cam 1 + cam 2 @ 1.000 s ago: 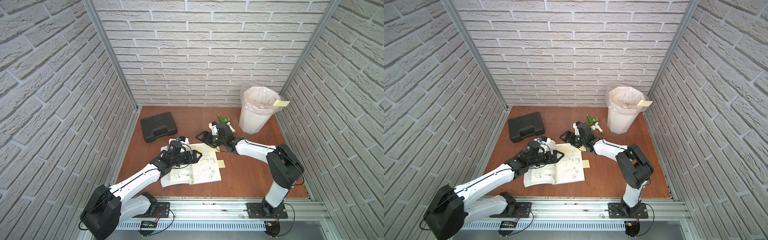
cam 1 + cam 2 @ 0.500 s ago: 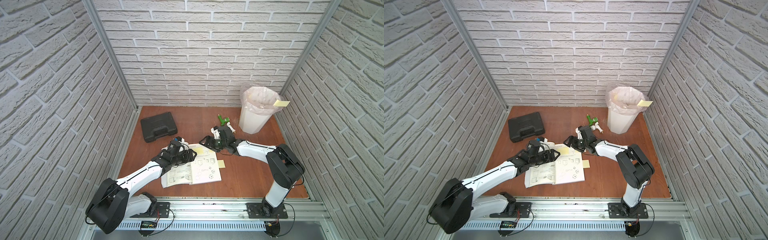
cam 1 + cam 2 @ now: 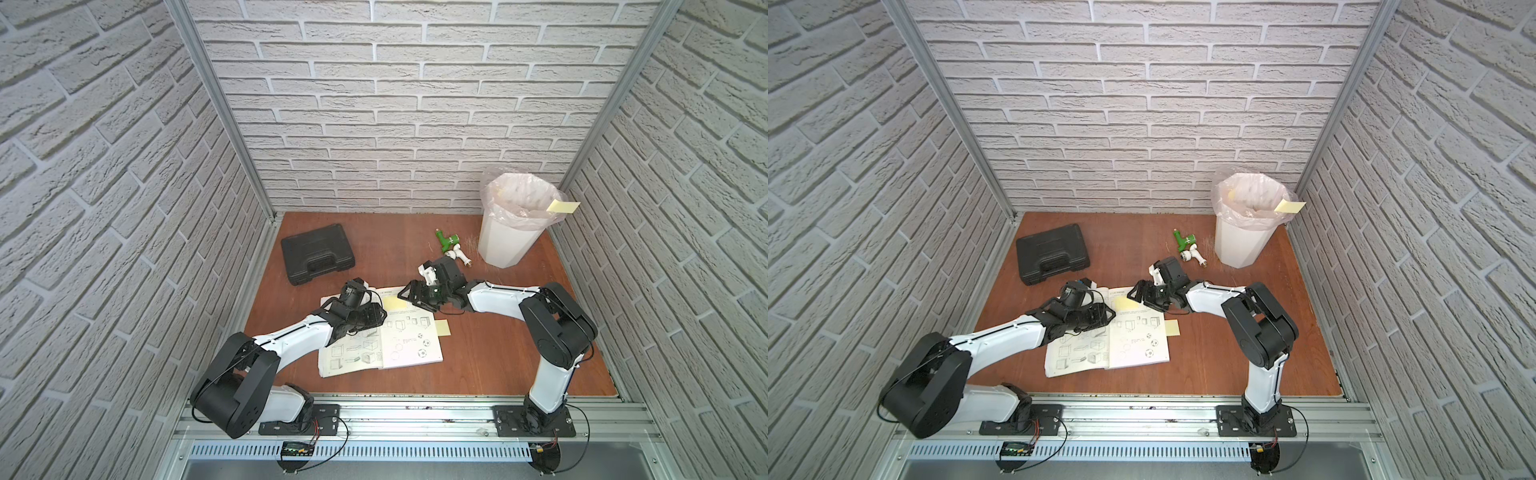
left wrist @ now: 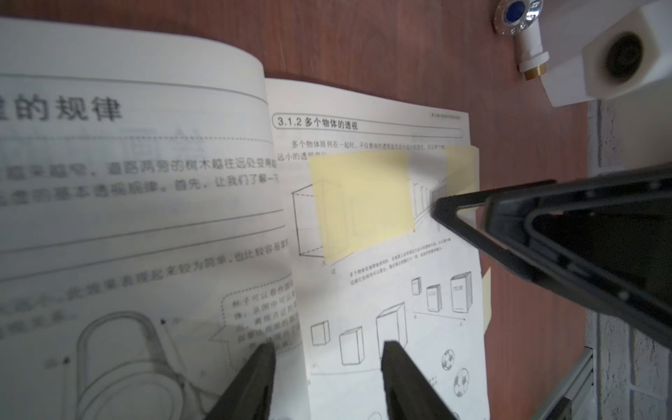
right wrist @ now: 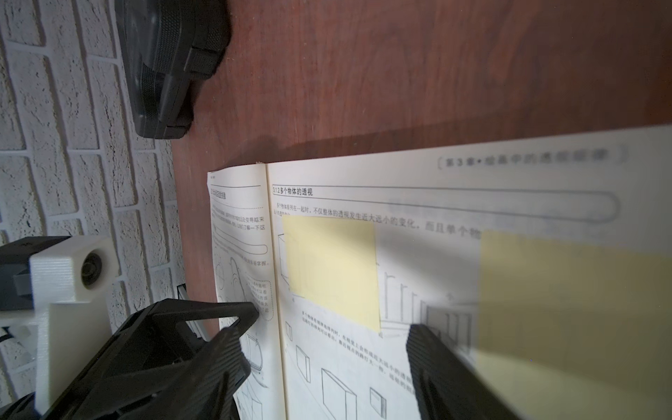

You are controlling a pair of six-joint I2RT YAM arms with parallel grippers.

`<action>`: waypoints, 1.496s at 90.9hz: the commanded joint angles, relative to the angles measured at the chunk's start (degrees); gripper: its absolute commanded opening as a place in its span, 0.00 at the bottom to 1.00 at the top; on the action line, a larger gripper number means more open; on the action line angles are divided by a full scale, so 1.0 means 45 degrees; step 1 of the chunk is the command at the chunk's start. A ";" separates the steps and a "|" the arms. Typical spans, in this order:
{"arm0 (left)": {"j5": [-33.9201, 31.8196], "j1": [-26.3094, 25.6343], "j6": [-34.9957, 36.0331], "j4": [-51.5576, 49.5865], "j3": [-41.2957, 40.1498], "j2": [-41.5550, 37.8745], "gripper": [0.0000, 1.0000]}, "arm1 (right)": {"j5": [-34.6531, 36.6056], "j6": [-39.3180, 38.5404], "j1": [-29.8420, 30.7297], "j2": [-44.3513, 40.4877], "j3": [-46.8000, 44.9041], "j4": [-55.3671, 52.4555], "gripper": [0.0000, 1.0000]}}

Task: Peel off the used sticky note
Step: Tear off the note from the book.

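An open book (image 3: 409,353) lies on the table. A yellow sticky note (image 3: 392,309) (image 4: 360,203) (image 5: 331,269) is stuck flat on its right page near the gutter. A second note (image 4: 462,171) (image 5: 574,309) sits at that page's outer edge. A third note (image 3: 442,327) pokes out beside the page. My left gripper (image 3: 379,321) (image 4: 323,354) rests low on the book, jaws apart astride the gutter, holding nothing. My right gripper (image 3: 411,301) (image 5: 327,345) stands open over the right page between the two notes, one fingertip (image 4: 447,207) on the paper.
A white bin (image 3: 507,245) with a plastic liner stands at the back right, and a yellow note (image 3: 563,206) hangs on its rim. Green and white pipe fittings (image 3: 451,245) lie beside it. A black case (image 3: 318,257) sits at the back left.
My left gripper's jaws have narrowed and it has settled onto the book. My right gripper has come down to the top of the right page.
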 commanded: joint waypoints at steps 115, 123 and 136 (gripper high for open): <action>-0.0139 0.0457 0.0887 -0.0155 -0.0606 0.0408 0.64 | 0.2144 -0.1814 0.0817 0.0107 0.1174 -0.2762 0.80; -0.0132 0.0457 0.0920 -0.0168 -0.0677 0.0204 0.65 | 0.2191 -0.1850 0.0817 0.0065 0.1198 -0.2864 0.80; -0.0036 0.0457 0.1019 -0.0310 -0.0623 0.0061 0.65 | 0.2199 -0.1789 0.0829 0.0099 0.1244 -0.2888 0.80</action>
